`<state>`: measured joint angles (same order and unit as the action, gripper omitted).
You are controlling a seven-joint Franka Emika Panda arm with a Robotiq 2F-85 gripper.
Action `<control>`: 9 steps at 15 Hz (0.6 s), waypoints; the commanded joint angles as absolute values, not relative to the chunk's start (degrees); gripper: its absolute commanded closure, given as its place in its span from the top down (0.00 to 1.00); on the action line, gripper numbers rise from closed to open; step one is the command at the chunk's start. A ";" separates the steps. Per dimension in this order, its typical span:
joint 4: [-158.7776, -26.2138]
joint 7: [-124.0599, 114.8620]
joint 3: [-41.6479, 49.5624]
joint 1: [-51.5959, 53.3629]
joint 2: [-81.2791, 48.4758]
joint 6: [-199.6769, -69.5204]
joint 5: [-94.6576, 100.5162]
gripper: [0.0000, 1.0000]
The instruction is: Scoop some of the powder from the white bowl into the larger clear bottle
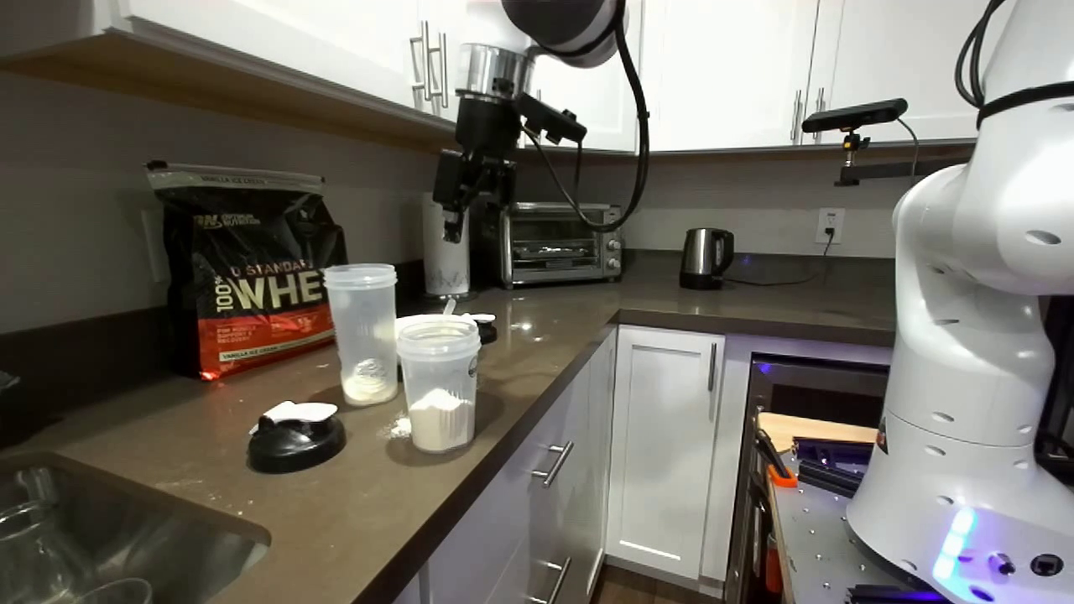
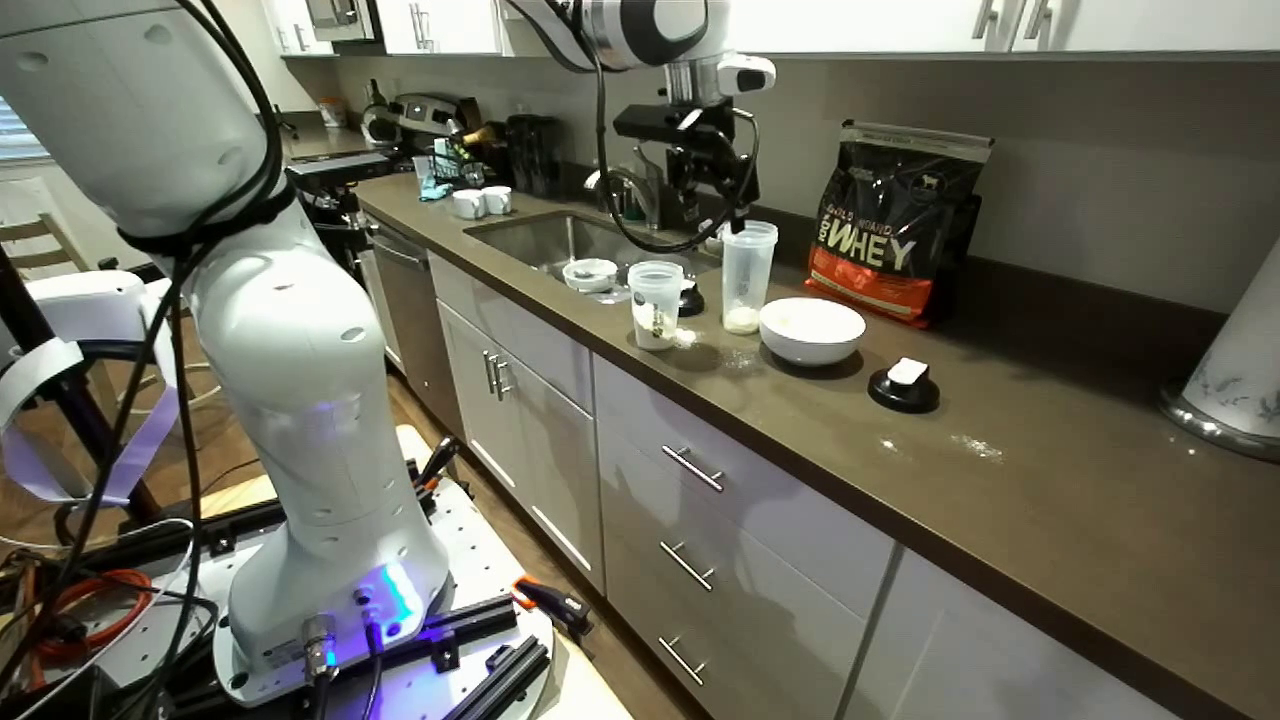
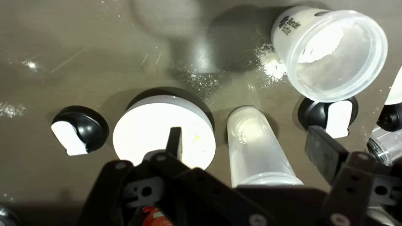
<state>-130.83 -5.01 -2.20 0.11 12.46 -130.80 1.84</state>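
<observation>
jaws wide apart, higher than the tall bottle (image 1: 363, 331). bottle upright on the table (image 2: 1010, 540), powder (image 1: 370, 389) at its bottom. white bowl (image 2: 814, 346) just beside it, inside washed out in wrist view.

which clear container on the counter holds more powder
The shorter, wider tub: its powder heaps higher than the shallow layer in the taller, narrower bottle.
</observation>
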 commanded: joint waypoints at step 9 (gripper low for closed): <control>-128.27 1.90 -1.35 0.32 10.28 -128.94 5.81 1.00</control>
